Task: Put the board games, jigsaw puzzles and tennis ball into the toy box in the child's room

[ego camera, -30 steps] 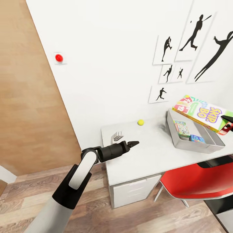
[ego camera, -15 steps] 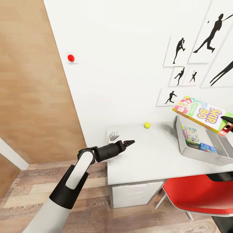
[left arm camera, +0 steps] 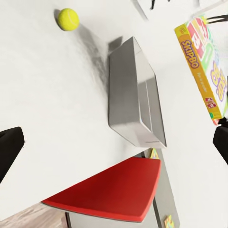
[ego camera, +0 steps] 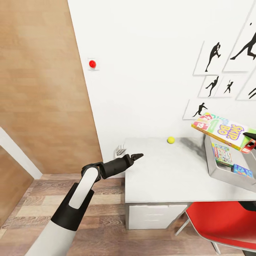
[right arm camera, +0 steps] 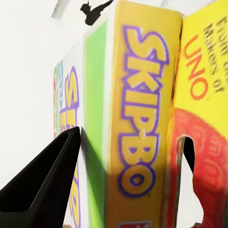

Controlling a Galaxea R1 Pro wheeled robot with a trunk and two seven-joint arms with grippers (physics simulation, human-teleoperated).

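Observation:
My right gripper (ego camera: pixel 250 139) is shut on the yellow-green Skip-Bo board game (ego camera: pixel 222 129), holding it tilted above the pale grey toy box (ego camera: pixel 213 167) at the table's right. In the right wrist view the box (right arm camera: pixel 137 118) sits between the fingers. Two smaller board games (ego camera: pixel 223 153) (ego camera: pixel 243 170) lie inside the toy box. The tennis ball (ego camera: pixel 171 140) rests on the table (ego camera: pixel 160 174) near the wall. My left gripper (ego camera: pixel 137 155) hovers open over the table's left end, well short of the ball (left arm camera: pixel 68 19). The jigsaw puzzles and the bed are out of view.
A red chair (ego camera: pixel 220 220) is tucked under the table's right part, beside white drawers (ego camera: pixel 156 216). A wooden panel (ego camera: pixel 42 89) stands at the left, with a red wall button (ego camera: pixel 92 64) and silhouette pictures (ego camera: pixel 213 57) on the white wall.
The camera has turned left, so the whole picture has shifted right. The Skip-Bo box stays held over the toy box and the left arm keeps its pose.

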